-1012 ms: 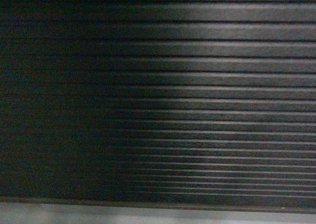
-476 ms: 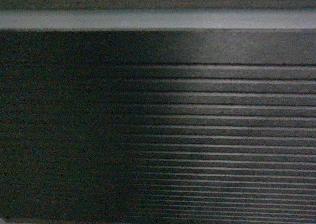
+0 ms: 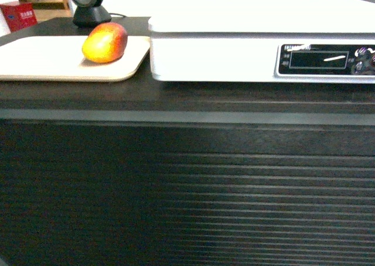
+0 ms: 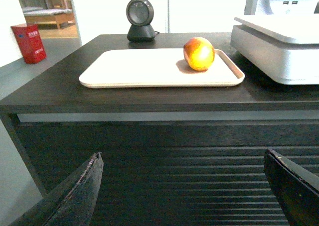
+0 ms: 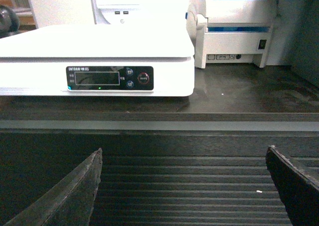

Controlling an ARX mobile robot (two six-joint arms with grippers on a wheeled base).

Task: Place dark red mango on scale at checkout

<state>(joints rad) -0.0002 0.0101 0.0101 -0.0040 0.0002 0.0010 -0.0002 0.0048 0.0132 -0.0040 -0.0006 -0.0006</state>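
Ribbing filled the head view half a second ago, with only a sliver of counter edge at the top; now the view sits higher and the top of the checkout [image 3: 187, 96] shows, its dark ribbed front below. On this counter the scale [image 3: 263, 43] stands at right, white, with a dark display panel whose small print is too blurred to read. Just beside it, left, lies a beige tray [image 3: 41, 61] with the mango [image 3: 105, 42] near its right edge, apart from the scale. A white printer [image 5: 232, 27] stands right of the scale; a black scanner [image 4: 140, 19] behind the tray; a red box [image 4: 29, 43] on the floor beyond. Both wrist views show dark fingers spread wide, left [image 4: 75, 196] and right [image 5: 75, 191], holding nothing.
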